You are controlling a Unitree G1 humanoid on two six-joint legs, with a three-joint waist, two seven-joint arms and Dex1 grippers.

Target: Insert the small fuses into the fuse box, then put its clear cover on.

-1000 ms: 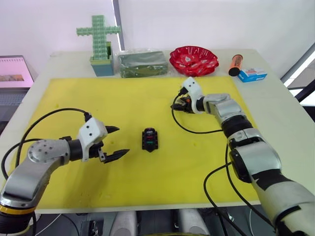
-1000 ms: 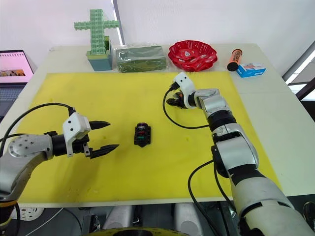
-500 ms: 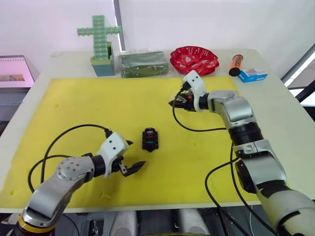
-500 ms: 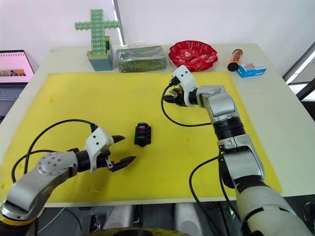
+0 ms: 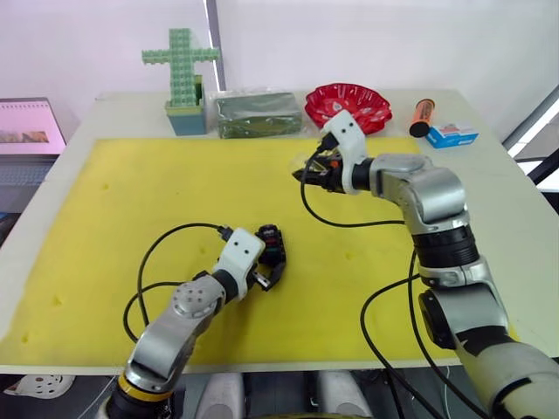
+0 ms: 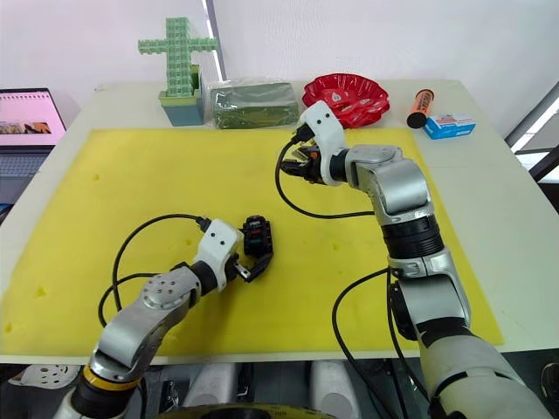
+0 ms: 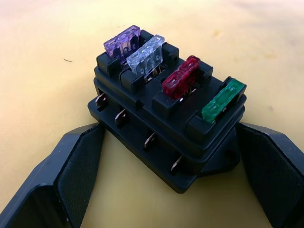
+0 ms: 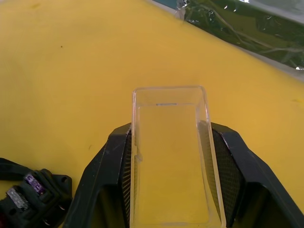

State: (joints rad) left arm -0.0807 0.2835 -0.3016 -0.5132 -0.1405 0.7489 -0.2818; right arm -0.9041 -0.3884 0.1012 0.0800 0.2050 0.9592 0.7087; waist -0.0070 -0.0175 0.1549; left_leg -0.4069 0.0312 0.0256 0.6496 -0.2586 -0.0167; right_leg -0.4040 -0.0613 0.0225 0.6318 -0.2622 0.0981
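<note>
On the yellow mat (image 5: 157,192), head views: fuse box (image 5: 270,245), black, near the mat's middle, with the left gripper (image 5: 267,267) at it, one finger to each side. Right gripper (image 6: 301,168) raised over the far part of the mat, holding the clear cover, which is hard to make out from here. Along the table's far edge: green block cross (image 5: 182,65), clear bag of green stuff (image 5: 258,114), red dish (image 5: 348,105), orange cylinder (image 5: 420,116), blue-white carton (image 5: 452,134); its printing is too small to read. Laptop screen (image 5: 29,127) at the left edge.

Left wrist view: fuse box on the mat, four small fuses (image 7: 180,83) seated in its slots, purple, clear-grey, red, green. Fingers spread, flanking the box; contact cannot be judged.

Right wrist view: clear cover (image 8: 171,156) clamped between both black fingers (image 8: 111,171), open side facing the camera. Fuse box in a corner of the view. No legible writing anywhere.
</note>
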